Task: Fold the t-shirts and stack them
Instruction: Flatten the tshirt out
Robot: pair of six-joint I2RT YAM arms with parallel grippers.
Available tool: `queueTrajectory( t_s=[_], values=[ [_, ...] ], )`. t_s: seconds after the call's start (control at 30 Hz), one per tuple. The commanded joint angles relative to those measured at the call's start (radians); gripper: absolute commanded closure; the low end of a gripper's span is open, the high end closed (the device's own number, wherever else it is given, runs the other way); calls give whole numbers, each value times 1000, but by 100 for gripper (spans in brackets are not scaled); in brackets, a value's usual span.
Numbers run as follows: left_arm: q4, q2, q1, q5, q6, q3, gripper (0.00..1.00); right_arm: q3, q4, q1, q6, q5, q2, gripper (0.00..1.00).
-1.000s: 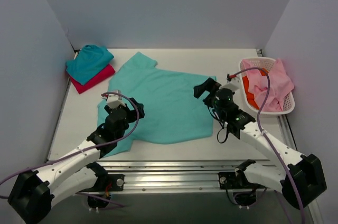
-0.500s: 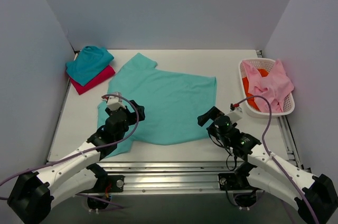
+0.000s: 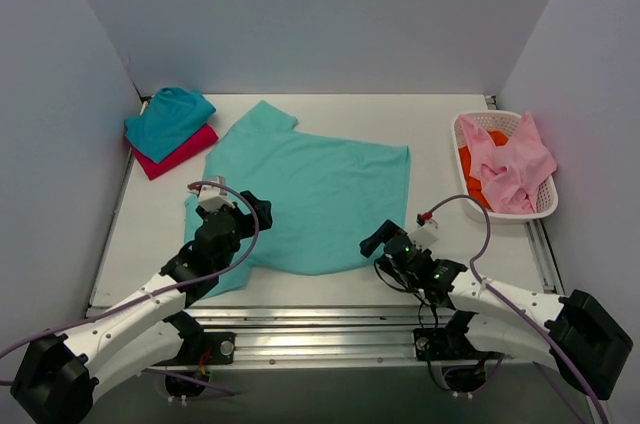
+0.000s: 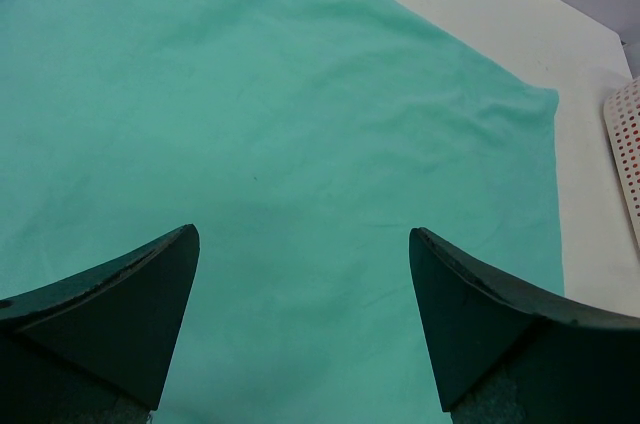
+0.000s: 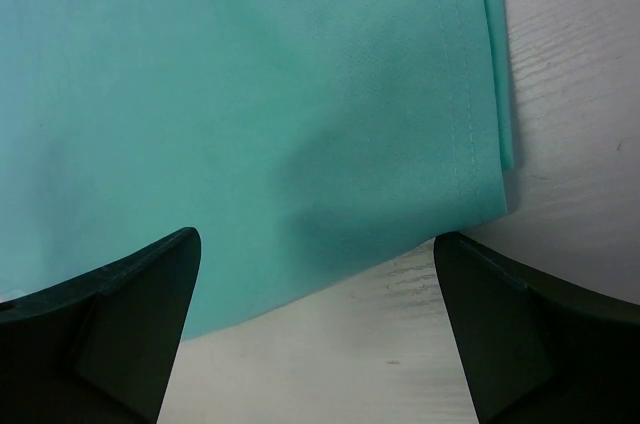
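Pale grey walls (image 3: 330, 14) close in a white tabletop (image 3: 440, 114) on three sides. Spread flat across the middle of it lies the mint-green t-shirt (image 3: 310, 194), one sleeve reaching toward the upper left of the frame and its hem edge running down the right side. At the right edge of the tabletop stands a white lattice basket (image 3: 545, 206) holding a pink cloth (image 3: 510, 159) over an orange cloth (image 3: 468, 162). In the far left corner the teal t-shirt (image 3: 165, 119) rests folded on top of the folded magenta t-shirt (image 3: 190, 149), almost touching the big shirt. The left tool (image 3: 245, 209) sits over the shirt's lower left part, its fingers spread wide with only green cloth showing between them. The right tool (image 3: 375, 241) is at the shirt's lower right corner, likewise wide apart and gripping nothing, with the stitched hem corner and bare tabletop between its fingers (image 5: 110, 324). The left one is clear above the cloth; whether the right one touches it cannot be told.
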Motion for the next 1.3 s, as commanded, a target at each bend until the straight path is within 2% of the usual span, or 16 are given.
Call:
queueTrajectory(
  t_s=[0.0, 0.13, 0.2, 0.23, 0.27, 0.3, 0.33, 0.37, 0.53, 0.7, 0.8, 1.1, 1.13, 1.17, 1.23, 1.27],
  values=[
    [11, -21, 6, -18, -5, 2, 5, 17, -4, 8, 23, 56, 25, 1],
    [9, -23, 6, -18, -5, 1, 5, 25, 12, 6, 8, 89, 33, 4],
    [4, -26, 6, -20, -5, -1, 5, 16, 56, 8, -32, 89, 31, 19],
    [1, -26, 6, -21, -5, -1, 5, -1, 111, 6, -46, 86, 28, 34],
    [0, -29, 6, -23, -3, -2, 5, -4, 127, 6, -55, 81, 28, 64],
    [-3, -32, 6, -27, -3, -2, 5, -4, 134, 8, -69, 87, 31, 87],
    [-5, -35, 6, -29, -2, -2, 5, 5, 110, 8, -66, 95, 45, 99],
    [-8, -38, 6, -30, -2, -5, 5, 26, 102, 8, -75, 107, 53, 100],
    [-6, -46, 8, -41, 3, -7, 5, 83, 62, 8, -127, 118, 39, 100],
    [11, -37, 8, -55, 12, -4, 5, 233, 22, 8, -193, 150, 38, 100],
    [15, -30, 8, -60, 18, 4, 5, 330, 27, -3, -254, 182, 123, 100],
    [-49, -92, 20, -64, 32, 16, 6, 746, 150, -158, -357, 107, 658, 100],
    [-57, -107, 22, -67, 30, 13, 6, 785, 127, -166, -363, 112, 751, 87],
    [-69, -122, 22, -66, 27, 10, 5, 863, 112, -172, -371, 113, 795, 44],
    [-75, -165, 28, -55, 24, -5, 6, 940, 36, -190, -371, 144, 901, 25],
    [-88, -178, 28, -52, 23, -8, 6, 979, 24, -192, -373, 148, 919, 24]
  ],
)
